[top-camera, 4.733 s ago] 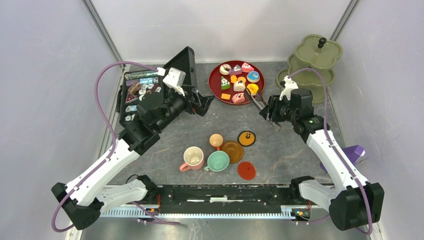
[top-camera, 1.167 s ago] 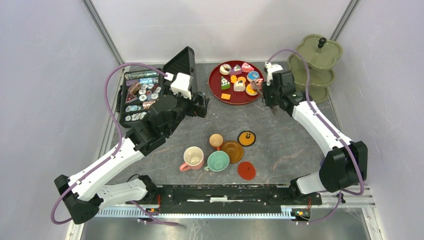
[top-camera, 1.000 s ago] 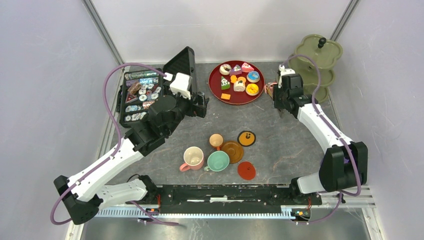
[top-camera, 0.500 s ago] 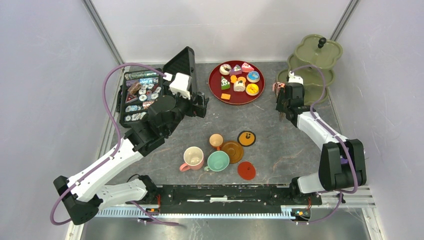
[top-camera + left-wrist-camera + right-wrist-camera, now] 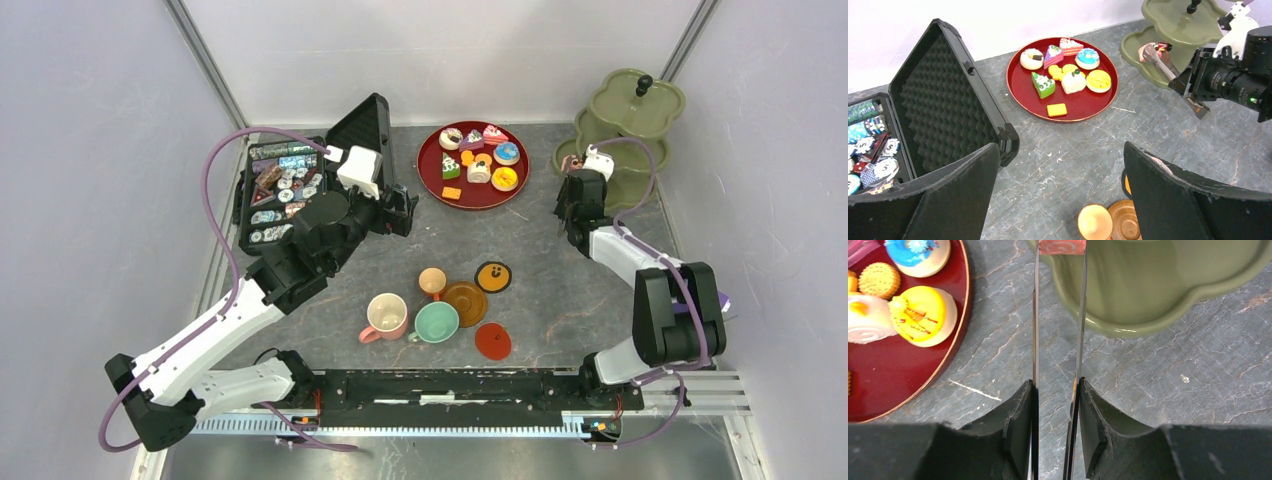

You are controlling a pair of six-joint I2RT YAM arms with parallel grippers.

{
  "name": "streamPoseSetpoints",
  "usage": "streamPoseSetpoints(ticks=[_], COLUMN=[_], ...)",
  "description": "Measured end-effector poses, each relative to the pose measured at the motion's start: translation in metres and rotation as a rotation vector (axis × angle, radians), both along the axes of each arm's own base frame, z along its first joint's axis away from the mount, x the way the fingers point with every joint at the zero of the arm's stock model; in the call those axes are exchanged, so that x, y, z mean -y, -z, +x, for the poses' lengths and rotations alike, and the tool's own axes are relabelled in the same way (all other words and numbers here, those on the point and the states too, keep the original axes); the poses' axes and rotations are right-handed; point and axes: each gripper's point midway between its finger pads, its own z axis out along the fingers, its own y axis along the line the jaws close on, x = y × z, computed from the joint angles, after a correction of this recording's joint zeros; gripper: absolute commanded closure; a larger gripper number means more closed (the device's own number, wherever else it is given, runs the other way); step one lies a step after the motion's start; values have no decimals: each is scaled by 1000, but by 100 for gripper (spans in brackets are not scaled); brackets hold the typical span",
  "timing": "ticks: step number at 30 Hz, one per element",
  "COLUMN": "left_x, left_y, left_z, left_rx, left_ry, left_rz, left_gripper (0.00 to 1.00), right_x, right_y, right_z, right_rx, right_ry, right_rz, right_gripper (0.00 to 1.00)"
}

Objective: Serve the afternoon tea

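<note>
Grey stone-pattern tabletop [image 5: 560,300]; pale lilac walls [image 5: 440,50]; metal corner posts [image 5: 207,65].

Pastries [image 5: 1074,81] packed on red tray [image 5: 1083,102], one pink roll [image 5: 1062,246] in tongs [image 5: 1035,315] over green stand [image 5: 1128,285], cups [image 5: 436,322], saucers [image 5: 492,341] clustered on table [image 5: 560,290].

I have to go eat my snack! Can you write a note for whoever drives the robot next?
Left claw: open, empty, above the table beside the black case.
Right claw: shut on the tongs, which pinch a pink roll slice over a lower tier of the green stand.
Other pastries sit on the red tray; pink cup, mint cup, small orange cup and three saucers sit grouped mid-table.
Done: one pastry picked up; none seen resting on the stand.
Left: set this one down, move the others, probably pair cups with saucers.
</note>
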Motion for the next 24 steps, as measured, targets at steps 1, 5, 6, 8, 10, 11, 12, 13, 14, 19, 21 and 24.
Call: streamPoseSetpoints(ticks=[1, 5, 6, 8, 10, 11, 12, 13, 14, 19, 21, 24], left_x=[1, 1, 1, 1, 0, 0, 0, 0, 0, -1, -1, -1], left_y=[0, -2, -2, -3, -4, -4, -4, -4, -5, -6, -6, -7], left_z=[-1, -2, -2, -3, -3, -3, -3, -3, -4, -4, -4, -4], left_rx=[0, 2, 3, 5, 6, 7, 7, 8, 8, 12, 12, 13], left_ry=[6, 12, 13, 14, 14, 15, 15, 15, 15, 15, 14, 14], left_rz=[-1, -5, -6, -9, -10, -10, -11, -11, -12, -15, -16, -16], left_gripper=[0, 0, 0, 0, 0, 0, 0, 0, 0, 0, 0, 0], right_x=[2, 5, 5, 6, 7, 7, 7, 7, 7, 9, 10, 10], right_y=[2, 11, 12, 12, 11, 10, 9, 8, 8, 7, 8, 7], right_z=[1, 12, 14, 18, 22, 25, 27, 30, 33, 46, 50, 58], right_rx=[-5, -15, -15, -10, -4, 1, 2, 5, 9, 18, 17, 19], right_ry=[8, 25, 29, 35, 42, 44, 46, 49, 52, 66, 70, 72], right_rz=[-2, -4, -5, -8, -11, -12, -13, -15, -17, -27, -32, -37], right_gripper=[65, 65, 65, 65, 65, 65, 65, 65, 65, 65, 64, 64])
